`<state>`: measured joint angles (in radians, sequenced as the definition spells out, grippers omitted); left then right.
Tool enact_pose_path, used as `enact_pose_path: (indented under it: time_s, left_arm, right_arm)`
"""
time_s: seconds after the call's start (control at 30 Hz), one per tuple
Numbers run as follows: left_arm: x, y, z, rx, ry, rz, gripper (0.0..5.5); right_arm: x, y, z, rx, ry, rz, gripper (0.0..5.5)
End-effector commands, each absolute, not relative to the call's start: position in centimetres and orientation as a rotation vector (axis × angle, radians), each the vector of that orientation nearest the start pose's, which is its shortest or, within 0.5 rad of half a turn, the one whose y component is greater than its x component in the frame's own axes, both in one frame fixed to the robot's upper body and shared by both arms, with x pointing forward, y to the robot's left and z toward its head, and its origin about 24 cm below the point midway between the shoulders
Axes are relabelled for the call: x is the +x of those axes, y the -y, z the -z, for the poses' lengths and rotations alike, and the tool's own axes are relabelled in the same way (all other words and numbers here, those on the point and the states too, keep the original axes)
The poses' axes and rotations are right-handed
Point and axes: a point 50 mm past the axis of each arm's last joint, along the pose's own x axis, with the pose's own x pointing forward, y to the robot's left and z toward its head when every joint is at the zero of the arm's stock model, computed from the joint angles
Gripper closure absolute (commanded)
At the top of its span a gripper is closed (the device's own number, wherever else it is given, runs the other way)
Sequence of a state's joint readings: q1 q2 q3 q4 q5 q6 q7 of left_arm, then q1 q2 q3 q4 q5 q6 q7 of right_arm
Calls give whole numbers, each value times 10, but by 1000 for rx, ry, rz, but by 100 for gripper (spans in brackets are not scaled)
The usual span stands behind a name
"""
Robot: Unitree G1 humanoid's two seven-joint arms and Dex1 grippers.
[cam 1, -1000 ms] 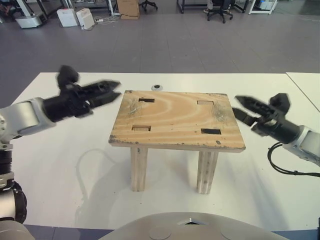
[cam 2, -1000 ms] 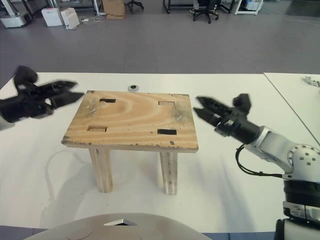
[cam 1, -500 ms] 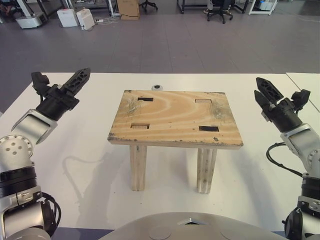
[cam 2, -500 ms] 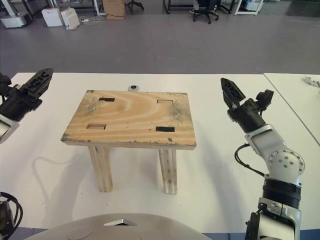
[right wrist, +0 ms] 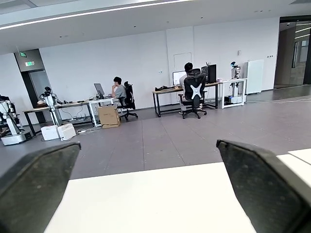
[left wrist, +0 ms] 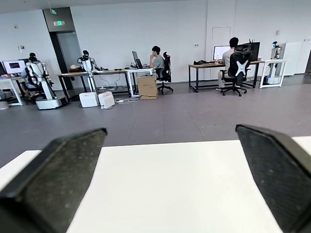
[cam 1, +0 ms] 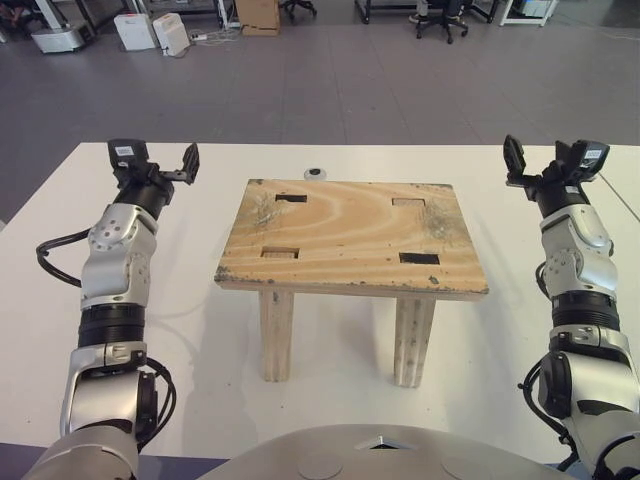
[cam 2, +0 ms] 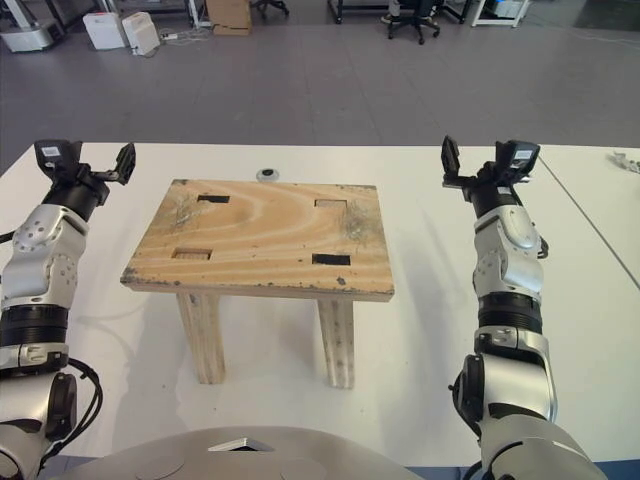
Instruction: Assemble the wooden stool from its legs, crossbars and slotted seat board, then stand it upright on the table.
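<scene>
The left arm (cam 1: 112, 270) is stretched straight forward on the left side, and the right arm (cam 1: 580, 270) is stretched forward likewise on the right. The two forearms are held roughly parallel and well apart from one another. The left gripper (cam 1: 158, 168) is pointed away from the body, its fingers (left wrist: 63, 170) spread wide with nothing between them. The right gripper (cam 1: 545, 170) is turned the same way, its fingers (right wrist: 265, 182) parted just as widely, and nothing is held.
</scene>
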<state>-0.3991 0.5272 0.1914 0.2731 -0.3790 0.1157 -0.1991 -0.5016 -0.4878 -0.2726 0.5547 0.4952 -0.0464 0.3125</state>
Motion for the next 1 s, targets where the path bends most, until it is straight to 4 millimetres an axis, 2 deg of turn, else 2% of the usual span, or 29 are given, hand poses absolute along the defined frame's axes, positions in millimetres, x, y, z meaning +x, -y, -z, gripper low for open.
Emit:
enact_pose_path:
  time_s: [0.03,0.2,0.47,0.7,0.9,1.0]
  left_arm:
    - [316,-275,-126,65,102,-30,60]
    - [318,-277,-131,54,129,-43,60]
    - [316,-276,-127,70,110,-38,60]
    - [316,-273,-120,54,92,-31,60]
    - [312,-273,-107,39,55,-28,60]
    - [319,-280,-116,53,66,-33,60]
  right_arm:
    - [327,300,-109,146,145,64,27]
    - [334,296,-112,122,160,56,27]
    - [330,293,-104,113,147,57,27]
    - [323,295,-96,124,138,74,27]
    - [315,293,-86,150,137,54,27]
    - [317,291,-83,212,170,88,27]
